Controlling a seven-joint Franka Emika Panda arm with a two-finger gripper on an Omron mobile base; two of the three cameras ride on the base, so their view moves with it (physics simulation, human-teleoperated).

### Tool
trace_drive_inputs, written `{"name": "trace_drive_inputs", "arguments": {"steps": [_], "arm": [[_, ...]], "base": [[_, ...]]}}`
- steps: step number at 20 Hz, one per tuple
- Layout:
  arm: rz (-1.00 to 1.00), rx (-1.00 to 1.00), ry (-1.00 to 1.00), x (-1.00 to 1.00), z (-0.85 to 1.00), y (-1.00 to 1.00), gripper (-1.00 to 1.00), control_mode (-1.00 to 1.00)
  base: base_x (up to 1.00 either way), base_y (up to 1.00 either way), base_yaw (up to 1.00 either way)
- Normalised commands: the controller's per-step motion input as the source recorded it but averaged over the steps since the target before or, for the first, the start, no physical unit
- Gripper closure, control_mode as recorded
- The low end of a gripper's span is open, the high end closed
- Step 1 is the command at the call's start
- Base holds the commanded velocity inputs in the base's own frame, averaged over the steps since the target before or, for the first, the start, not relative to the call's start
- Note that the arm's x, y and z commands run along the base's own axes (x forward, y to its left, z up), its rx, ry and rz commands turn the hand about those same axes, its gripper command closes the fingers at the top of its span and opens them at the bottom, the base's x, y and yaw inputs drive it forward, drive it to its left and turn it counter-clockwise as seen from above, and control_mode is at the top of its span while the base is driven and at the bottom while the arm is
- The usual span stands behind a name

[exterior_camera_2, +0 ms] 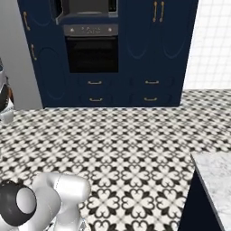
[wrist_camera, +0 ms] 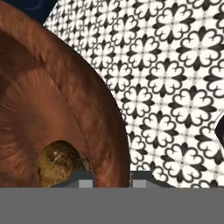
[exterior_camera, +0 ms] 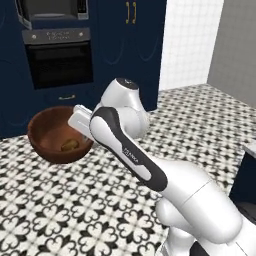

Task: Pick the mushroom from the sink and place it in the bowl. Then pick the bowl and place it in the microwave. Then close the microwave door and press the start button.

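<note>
Gripper (wrist_camera: 113, 179) clamped on the wooden bowl's (exterior_camera: 47, 131) near rim, one fingertip (wrist_camera: 85, 178) inside, one outside; in the left base view the arm hides the jaws. Bowl held in the air over patterned black-and-white floor tiles (exterior_camera: 60, 210). Mushroom (exterior_camera: 70, 145) sits in the bowl bottom. Microwave (exterior_camera: 52, 10) cut off at top edge, above the oven (exterior_camera: 59, 57), set in navy cabinets (exterior_camera_2: 153, 54). Marble counter corner (exterior_camera_2: 214, 180) near right.
</note>
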Motion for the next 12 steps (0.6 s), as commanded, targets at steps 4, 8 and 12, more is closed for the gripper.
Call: {"name": "trace_drive_inputs", "arguments": {"steps": [4, 8, 12], "arm": [[0.0, 0.0, 0.0, 0.0, 0.0, 0.0, 1.0, 1.0], [0.0, 0.0, 0.0, 0.0, 0.0, 0.0, 1.0, 1.0], [0.0, 0.0, 0.0, 0.0, 0.0, 0.0, 1.0, 1.0]], "base": [[1.0, -0.41, -0.1], [1.0, -0.14, -0.03], [1.0, -0.02, -0.08]]}}
